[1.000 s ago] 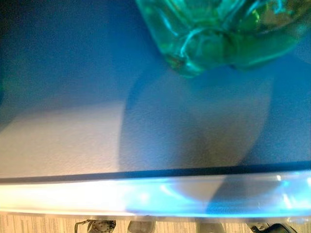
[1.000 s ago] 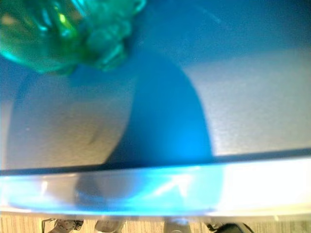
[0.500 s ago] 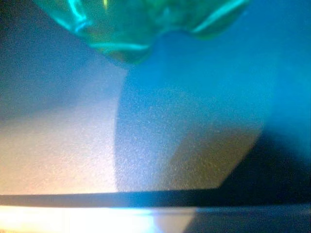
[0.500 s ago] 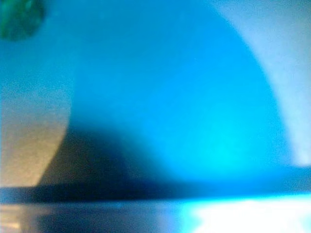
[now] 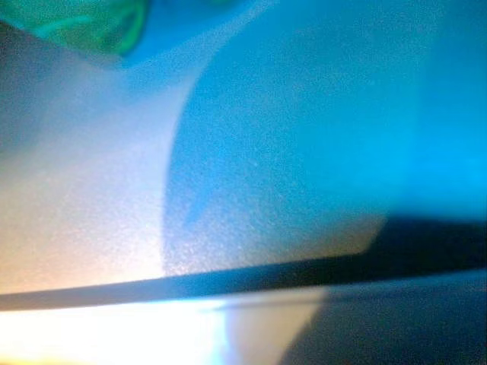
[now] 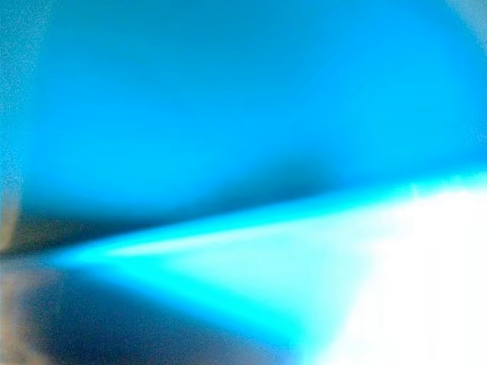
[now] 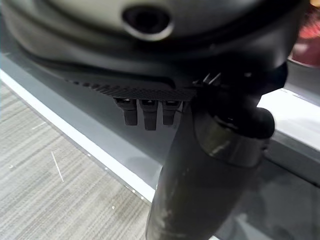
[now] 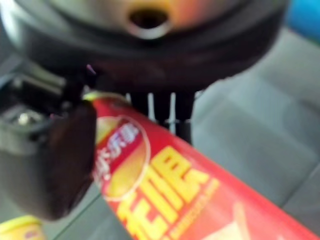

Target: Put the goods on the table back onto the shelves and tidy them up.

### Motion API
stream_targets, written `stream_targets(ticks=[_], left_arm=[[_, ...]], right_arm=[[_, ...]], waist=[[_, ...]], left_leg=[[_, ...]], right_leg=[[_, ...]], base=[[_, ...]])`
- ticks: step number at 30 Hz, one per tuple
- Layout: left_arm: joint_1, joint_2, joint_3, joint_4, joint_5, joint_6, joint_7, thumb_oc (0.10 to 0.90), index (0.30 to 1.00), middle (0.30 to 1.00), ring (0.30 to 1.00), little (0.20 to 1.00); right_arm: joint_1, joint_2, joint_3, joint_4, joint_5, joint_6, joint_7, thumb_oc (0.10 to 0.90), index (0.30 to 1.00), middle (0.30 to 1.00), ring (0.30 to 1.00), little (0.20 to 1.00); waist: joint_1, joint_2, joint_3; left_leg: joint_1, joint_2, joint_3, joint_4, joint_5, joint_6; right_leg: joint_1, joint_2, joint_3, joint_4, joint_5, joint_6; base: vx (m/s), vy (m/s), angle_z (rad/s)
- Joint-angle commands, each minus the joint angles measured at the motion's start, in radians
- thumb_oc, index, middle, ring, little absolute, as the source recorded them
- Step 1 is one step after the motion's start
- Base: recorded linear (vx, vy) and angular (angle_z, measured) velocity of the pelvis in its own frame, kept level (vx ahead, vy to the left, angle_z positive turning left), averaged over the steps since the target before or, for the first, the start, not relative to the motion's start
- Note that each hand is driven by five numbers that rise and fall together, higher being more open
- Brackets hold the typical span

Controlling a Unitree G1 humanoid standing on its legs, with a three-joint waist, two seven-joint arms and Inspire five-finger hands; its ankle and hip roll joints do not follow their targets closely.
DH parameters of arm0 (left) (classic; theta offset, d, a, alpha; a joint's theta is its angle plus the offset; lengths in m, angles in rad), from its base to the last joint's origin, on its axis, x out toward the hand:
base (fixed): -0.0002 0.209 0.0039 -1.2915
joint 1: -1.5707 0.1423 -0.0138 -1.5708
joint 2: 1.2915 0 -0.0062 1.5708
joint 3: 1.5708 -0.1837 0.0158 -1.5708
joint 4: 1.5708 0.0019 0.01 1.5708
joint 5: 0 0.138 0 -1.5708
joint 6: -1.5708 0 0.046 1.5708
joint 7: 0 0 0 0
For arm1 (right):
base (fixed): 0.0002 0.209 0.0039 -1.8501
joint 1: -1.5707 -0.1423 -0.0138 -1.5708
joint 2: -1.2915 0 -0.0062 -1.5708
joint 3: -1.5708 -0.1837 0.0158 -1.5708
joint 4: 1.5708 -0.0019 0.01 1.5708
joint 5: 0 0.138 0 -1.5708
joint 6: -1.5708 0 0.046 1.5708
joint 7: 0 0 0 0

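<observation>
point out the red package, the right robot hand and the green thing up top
red package (image 8: 200, 200), right wrist view, its printed side
right robot hand (image 8: 50, 160), right wrist view, its thumb
green thing (image 5: 84, 23), left eye view, its lower edge

Canister (image 8: 200, 200) in right hand (image 8: 50, 160); green pack (image 5: 84, 23) at shelf (image 5: 91, 228) far left.

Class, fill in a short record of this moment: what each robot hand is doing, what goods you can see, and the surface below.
right robot hand: curled round a red tube-shaped package
left robot hand: fingers open, holding nothing, above a grey ledge
other goods: green plastic item at the far edge; yellow item near the right hand
surface: pale grey table
floor: striped carpet
</observation>
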Motion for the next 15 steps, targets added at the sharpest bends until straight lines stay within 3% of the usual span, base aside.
stream_targets(ticks=[1, 12, 13, 14, 15], left_arm=[[-0.034, 0.055, -0.072, 0.04, 0.024, 0.017, 0.084, 0.8, 0.9, 0.9, 0.9, 0.9], [-0.046, 0.038, -0.078, 0.075, 0.034, 0.021, 0.095, 0.8, 0.9, 0.9, 0.9, 0.9], [-0.049, 0.039, -0.079, 0.074, 0.034, 0.021, 0.096, 0.8, 0.9, 0.9, 0.9, 0.9], [-0.05, 0.04, -0.079, 0.074, 0.038, 0.022, 0.099, 0.8, 0.9, 0.9, 0.9, 0.9], [-0.051, 0.04, -0.079, 0.074, 0.039, 0.022, 0.1, 0.8, 0.9, 0.9, 0.9, 0.9]], right_arm=[[-0.084, 0.052, -0.041, -0.03, -0.054, -0.043, -0.089, 0.4, 0.3, 0.3, 0.3, 0.3], [-0.078, 0.081, -0.03, 0.067, -0.028, -0.043, -0.118, 0.4, 0.3, 0.3, 0.3, 0.3], [-0.076, 0.084, -0.028, 0.073, -0.025, -0.046, -0.118, 0.504, 0.455, 0.455, 0.455, 0.455], [-0.071, 0.085, -0.024, 0.073, -0.025, -0.049, -0.116, 0.762, 0.844, 0.844, 0.844, 0.844], [-0.069, 0.088, -0.022, 0.073, -0.024, -0.051, -0.115, 0.8, 0.9, 0.9, 0.9, 0.9]], waist=[[0.022, 0.031, -0.077], [0.02, 0.041, -0.089], [0.019, 0.04, -0.09], [0.02, 0.038, -0.093], [0.021, 0.037, -0.094]], left_leg=[[-0.069, 0.07, -0.059, 0.091, -0.028, -0.055], [-0.091, 0.068, -0.059, 0.084, -0.022, -0.053], [-0.093, 0.068, -0.059, 0.085, -0.023, -0.052], [-0.096, 0.069, -0.06, 0.085, -0.023, -0.052], [-0.097, 0.069, -0.061, 0.086, -0.023, -0.052]], right_leg=[[-0.113, -0.036, 0.001, 0.143, -0.1, 0.153], [-0.138, -0.034, -0.001, 0.14, -0.091, 0.154], [-0.14, -0.035, -0.003, 0.14, -0.09, 0.154], [-0.14, -0.035, -0.005, 0.14, -0.09, 0.154], [-0.141, -0.035, -0.006, 0.139, -0.09, 0.154]], base=[[0.0, 0.0, 0.0], [0.0, -0.001, 0.0], [0.0, 0.0, 0.0], [0.0, 0.0, 0.0], [0.0, 0.0, 0.0]])
